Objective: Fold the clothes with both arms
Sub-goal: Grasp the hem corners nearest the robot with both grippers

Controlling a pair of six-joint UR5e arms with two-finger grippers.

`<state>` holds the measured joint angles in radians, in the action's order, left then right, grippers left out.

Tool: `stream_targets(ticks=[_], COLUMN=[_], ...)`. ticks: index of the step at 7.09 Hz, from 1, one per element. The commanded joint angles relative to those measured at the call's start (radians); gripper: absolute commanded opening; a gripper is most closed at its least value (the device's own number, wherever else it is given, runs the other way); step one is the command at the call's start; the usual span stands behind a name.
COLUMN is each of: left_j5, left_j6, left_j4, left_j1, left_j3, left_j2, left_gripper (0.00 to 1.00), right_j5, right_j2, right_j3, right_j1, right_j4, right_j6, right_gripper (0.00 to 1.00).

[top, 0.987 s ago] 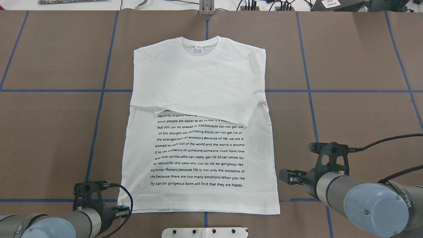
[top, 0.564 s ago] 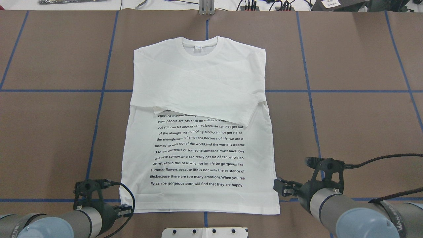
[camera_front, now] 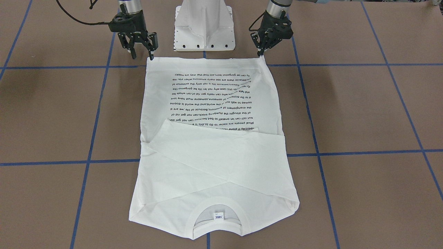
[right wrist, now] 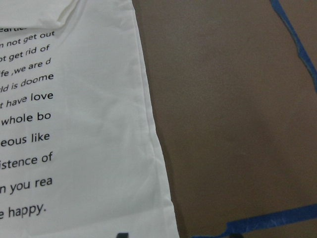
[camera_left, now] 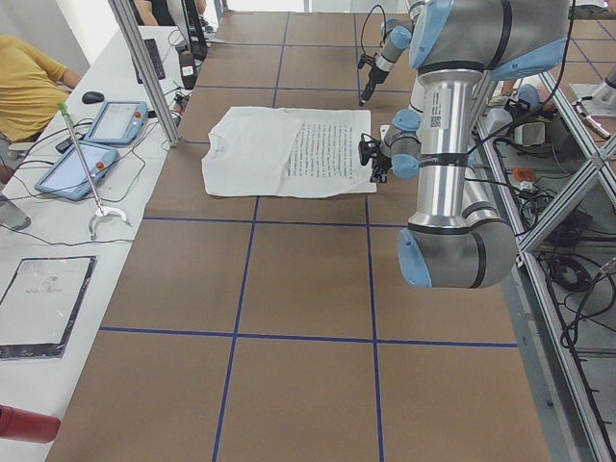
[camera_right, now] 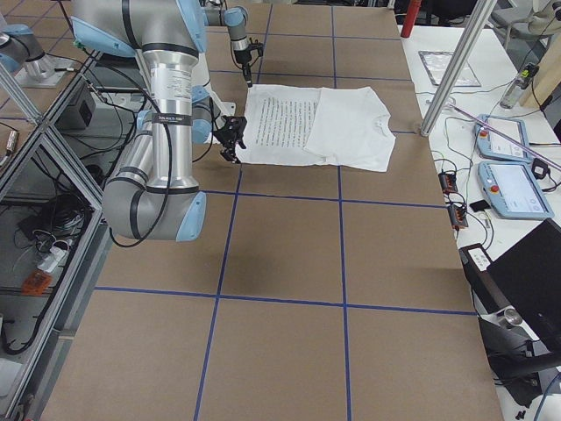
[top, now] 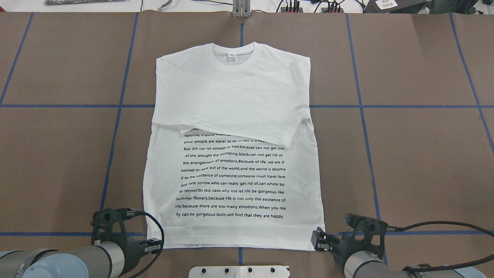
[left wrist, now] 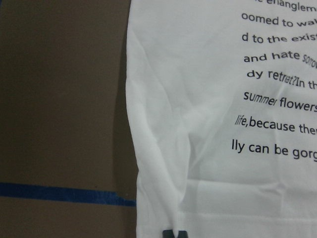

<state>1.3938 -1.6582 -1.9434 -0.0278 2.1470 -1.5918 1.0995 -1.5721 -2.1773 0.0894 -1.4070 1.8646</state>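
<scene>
The white T-shirt lies flat on the table, printed text up, both sleeves folded across the chest, collar at the far side. It also shows in the front view. My left gripper is at the hem's near left corner; in the front view its fingers look pinched together on that corner. The left wrist view shows the fingertips close together on the cloth. My right gripper is at the hem's near right corner, jaws open in the front view, above the cloth.
The white pedestal mount stands just in front of the hem, between the two arms. Brown table covering with blue tape lines surrounds the shirt. Tablets and cables lie on side benches.
My right gripper has moved nearer and left to the hem's near right corner. My left gripper has shifted slightly right, and the hem's left corner has drawn inward with it.
</scene>
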Motion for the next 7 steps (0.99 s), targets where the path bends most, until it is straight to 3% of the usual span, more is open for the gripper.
stream_targets(ticks=[1,4,7], left_j5=[0.001,0.002,0.002], left_j6=[0.002,0.0,0.002], left_j4=[-0.002,-0.003,-0.005], left_j1=[-0.001,-0.001,-0.003], left_j3=[0.001,0.005,0.01], left_j2=[-0.002,-0.002,-0.004], left_gripper=[0.0,0.0,0.0], right_j5=[-0.015,-0.032,-0.033], right_j2=[0.006,0.006,0.03], right_j3=[0.011,0.034,0.054], right_j1=[0.026,0.041,0.055], right_j4=[0.002,0.002,0.0], right_j6=[0.025,0.025,0.024], right_gripper=[0.65,0.55,0.55])
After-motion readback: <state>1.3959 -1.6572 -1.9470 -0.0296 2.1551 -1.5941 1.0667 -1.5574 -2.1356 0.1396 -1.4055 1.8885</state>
